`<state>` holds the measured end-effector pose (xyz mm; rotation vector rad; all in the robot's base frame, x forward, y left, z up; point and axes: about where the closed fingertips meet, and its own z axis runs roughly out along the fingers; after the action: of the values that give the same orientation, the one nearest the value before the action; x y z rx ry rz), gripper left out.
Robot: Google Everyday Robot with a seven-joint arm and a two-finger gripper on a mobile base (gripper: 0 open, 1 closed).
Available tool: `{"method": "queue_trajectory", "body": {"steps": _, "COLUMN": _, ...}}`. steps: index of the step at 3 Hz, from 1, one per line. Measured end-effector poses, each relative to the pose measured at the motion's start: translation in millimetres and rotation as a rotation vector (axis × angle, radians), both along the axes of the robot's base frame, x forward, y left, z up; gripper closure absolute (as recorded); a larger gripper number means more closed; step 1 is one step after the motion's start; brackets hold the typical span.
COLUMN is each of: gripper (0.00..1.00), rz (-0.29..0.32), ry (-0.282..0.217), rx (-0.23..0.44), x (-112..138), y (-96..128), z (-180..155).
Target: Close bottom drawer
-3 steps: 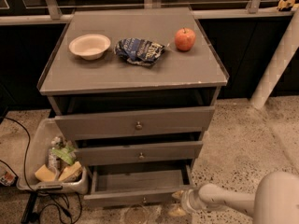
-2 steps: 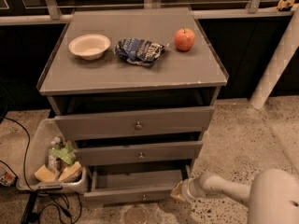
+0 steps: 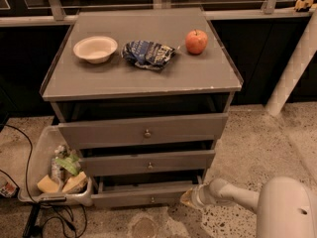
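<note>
The bottom drawer (image 3: 143, 196) is the lowest of three in the grey wooden cabinet (image 3: 138, 83). Its plain front with a small round knob (image 3: 152, 200) stands only slightly forward of the cabinet, with almost none of its floor showing. My gripper (image 3: 190, 197) is low at the drawer front's right end, touching or very close to it, at the end of my white arm (image 3: 237, 197) that reaches in from the lower right. The middle drawer (image 3: 148, 162) and top drawer (image 3: 143, 130) stand slightly forward too.
On the cabinet top lie a white bowl (image 3: 95, 48), a blue chip bag (image 3: 148, 54) and a red apple (image 3: 196, 41). A clear bin (image 3: 47, 175) with items sits on the floor at the left, with black cables (image 3: 49, 222) beside it. A white post (image 3: 292, 68) stands at the right.
The bottom drawer has slid inward: its open floor showed a second ago and is now nearly hidden. My gripper has moved in toward the cabinet with the drawer front.
</note>
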<state>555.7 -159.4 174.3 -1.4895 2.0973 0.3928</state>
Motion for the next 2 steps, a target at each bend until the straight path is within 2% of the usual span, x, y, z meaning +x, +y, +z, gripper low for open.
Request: {"method": "queue_trajectory", "body": {"steps": 2, "gripper": 0.2, "rz": 0.0, "ry": 0.0, "rx": 0.0, "x": 0.0, "y": 0.0, "z": 0.0}}
